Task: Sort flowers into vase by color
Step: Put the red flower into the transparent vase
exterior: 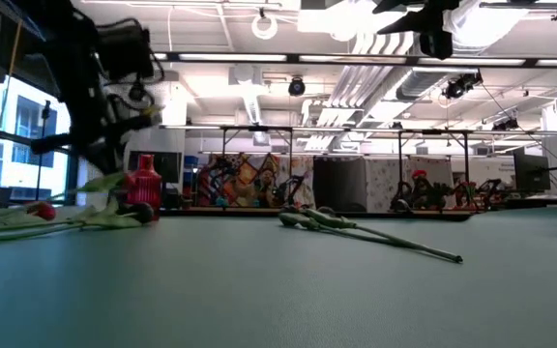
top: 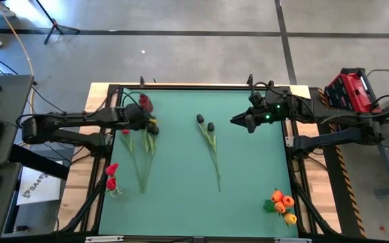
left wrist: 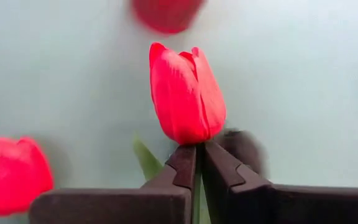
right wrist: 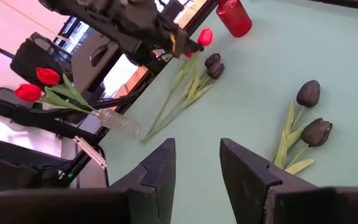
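Writing is showing on the white box; the left gripper (left wrist: 199, 155) is pinching a glossy red tulip (left wrist: 186, 93) mid-frame, while the right gripper (right wrist: 197, 163) is hanging spread.

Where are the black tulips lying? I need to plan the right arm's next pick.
High view: two black tulips lie mid-table, just left of the open right gripper.

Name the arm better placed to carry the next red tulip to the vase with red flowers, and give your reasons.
Left. The left gripper is already shut on a red tulip, and the clear vase holding red flowers stands on its side of the table. The right gripper hangs open and empty, near the black tulips.
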Tool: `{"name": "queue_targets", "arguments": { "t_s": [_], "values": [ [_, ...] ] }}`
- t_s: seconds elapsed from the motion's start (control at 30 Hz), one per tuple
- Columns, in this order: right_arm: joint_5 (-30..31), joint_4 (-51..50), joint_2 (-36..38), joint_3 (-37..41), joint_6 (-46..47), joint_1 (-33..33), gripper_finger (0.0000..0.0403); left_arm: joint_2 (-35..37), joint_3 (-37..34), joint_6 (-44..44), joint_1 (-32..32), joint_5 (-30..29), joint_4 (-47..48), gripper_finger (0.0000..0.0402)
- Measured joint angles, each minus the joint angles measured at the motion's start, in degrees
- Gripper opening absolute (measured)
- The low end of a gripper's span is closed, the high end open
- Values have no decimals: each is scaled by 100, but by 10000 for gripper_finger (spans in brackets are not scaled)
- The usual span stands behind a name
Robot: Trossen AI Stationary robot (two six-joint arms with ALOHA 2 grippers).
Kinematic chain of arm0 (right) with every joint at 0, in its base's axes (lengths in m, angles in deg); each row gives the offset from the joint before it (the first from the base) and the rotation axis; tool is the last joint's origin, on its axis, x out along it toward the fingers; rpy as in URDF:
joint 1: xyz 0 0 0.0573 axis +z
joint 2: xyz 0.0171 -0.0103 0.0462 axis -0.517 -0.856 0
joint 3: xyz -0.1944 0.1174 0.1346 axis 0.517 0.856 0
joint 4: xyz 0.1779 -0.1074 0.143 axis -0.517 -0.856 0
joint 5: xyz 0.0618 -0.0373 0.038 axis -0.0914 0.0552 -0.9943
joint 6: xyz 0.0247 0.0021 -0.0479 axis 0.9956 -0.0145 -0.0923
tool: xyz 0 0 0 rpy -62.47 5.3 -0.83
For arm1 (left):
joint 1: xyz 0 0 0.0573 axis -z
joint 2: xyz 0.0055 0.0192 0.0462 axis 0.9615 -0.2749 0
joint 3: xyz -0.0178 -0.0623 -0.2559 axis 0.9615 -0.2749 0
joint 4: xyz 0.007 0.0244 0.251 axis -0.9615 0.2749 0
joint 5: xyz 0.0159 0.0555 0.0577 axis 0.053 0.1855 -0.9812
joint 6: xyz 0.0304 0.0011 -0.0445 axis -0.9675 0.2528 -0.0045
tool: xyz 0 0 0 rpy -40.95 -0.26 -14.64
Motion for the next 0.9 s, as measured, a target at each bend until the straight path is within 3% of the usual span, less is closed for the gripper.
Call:
{"name": "queue_targets", "arguments": {
  "t_s": [0.5, 0.67, 0.9],
  "values": [
    [-4, -221, 2, 0, -180, 75, 114, 1092, 2069, -2999, 887, -808, -196, 0],
    [128, -222, 2, 0, -152, 398, 114, 1350, 2577, -3863, 1631, -1053, -522, 0],
    [683, -286, 2, 0, -14, 1066, 114, 1568, 2920, -4051, 3019, -1712, -808, 0]
  ]
}}
